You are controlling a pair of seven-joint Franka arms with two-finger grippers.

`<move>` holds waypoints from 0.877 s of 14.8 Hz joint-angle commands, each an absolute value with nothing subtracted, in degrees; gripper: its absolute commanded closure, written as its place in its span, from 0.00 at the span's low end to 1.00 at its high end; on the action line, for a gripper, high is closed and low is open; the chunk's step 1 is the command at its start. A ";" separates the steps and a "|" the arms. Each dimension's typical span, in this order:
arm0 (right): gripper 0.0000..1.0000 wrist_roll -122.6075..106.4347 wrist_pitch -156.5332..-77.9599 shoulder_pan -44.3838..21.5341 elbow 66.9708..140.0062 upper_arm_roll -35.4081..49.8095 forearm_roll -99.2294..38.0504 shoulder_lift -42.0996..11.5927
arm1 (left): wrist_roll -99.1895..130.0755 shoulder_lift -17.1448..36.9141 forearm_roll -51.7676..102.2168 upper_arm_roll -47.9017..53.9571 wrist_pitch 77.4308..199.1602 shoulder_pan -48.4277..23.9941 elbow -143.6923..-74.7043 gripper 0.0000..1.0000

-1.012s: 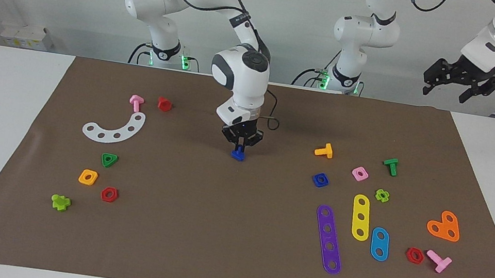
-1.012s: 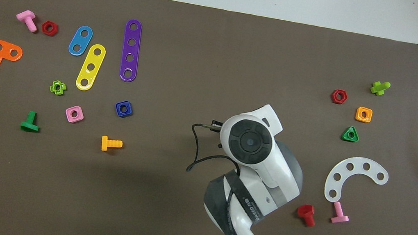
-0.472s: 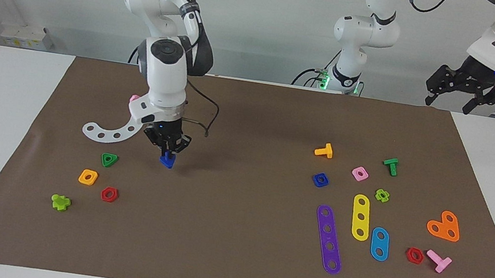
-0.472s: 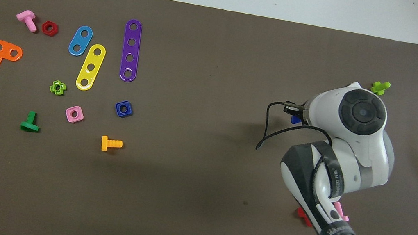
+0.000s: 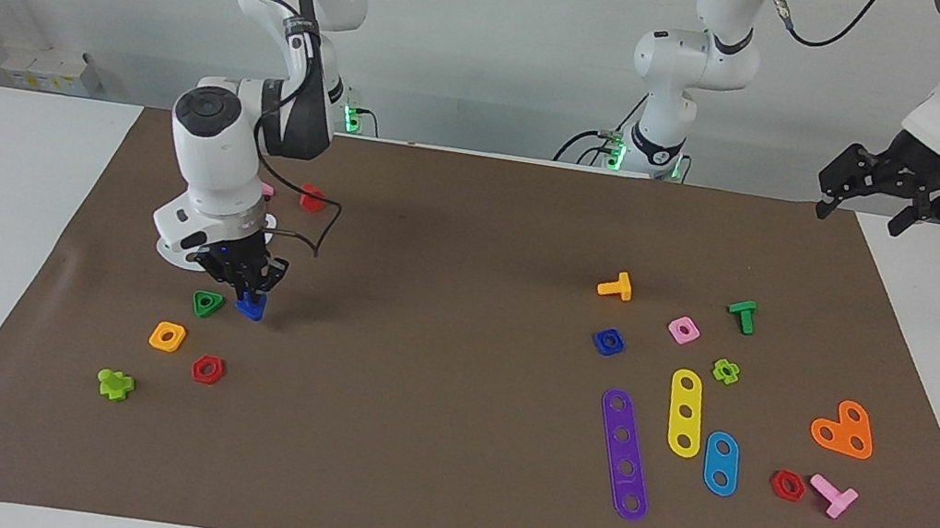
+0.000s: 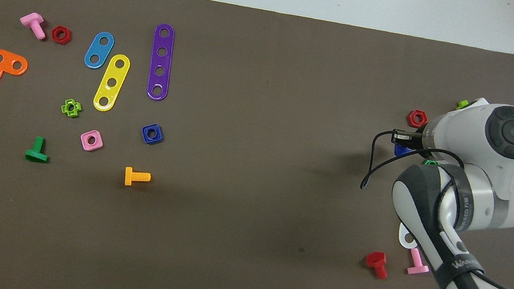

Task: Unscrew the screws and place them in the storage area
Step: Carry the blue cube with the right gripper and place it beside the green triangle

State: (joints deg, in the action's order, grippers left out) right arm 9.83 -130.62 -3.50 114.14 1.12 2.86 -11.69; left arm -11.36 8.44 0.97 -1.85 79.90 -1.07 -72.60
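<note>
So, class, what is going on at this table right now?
The right gripper is shut on a small dark-blue screw, holding it low over the brown mat at the right arm's end of the table, beside a green triangular nut. Whether the screw touches the mat is unclear. The left gripper waits open, raised above the mat's corner at the left arm's end.

The right gripper [image 5: 241,286] has carried the small dark-blue plastic bolt with the triangular head [image 5: 250,305] from over the middle of the brown paper mat [image 5: 434,501] toward the right arm's end of the bench, and now hangs low just beside the green triangular nut [image 5: 207,303]. Its arm now covers most of the white curved strip [image 6: 405,236]. The left gripper [image 5: 898,190], raised at its own end, has drifted slightly forward.
</note>
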 commanded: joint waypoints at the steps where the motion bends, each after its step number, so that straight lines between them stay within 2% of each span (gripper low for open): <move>1: 1.00 5.28 -131.57 -1.33 114.70 2.02 0.44 -12.57 | -11.42 8.54 1.76 -1.93 79.88 -0.27 -71.17 0.00; 5: 1.00 5.53 -131.66 -1.23 115.48 2.02 0.44 -13.62 | -11.43 1.95 1.76 -1.93 84.53 -0.26 -84.09 0.00; 11: 1.00 5.89 -135.79 -1.41 119.70 2.02 0.35 -12.83 | -11.51 0.88 1.76 -1.93 86.48 -0.26 -85.60 0.00; 12: 0.67 5.80 -135.70 -1.41 119.71 2.02 0.44 -12.75 | -11.51 0.79 1.76 -1.93 86.31 -0.26 -85.61 0.00; 13: 0.24 5.89 -135.70 -1.32 119.53 2.02 0.44 -12.83 | -11.60 0.79 1.67 -1.93 86.05 -0.26 -85.52 0.00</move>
State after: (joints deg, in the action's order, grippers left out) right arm 7.07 -134.24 -2.13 118.02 1.39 1.49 -14.03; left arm -11.36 2.68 0.97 -1.83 84.66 -0.46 -82.98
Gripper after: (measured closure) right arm 0.744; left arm 0.000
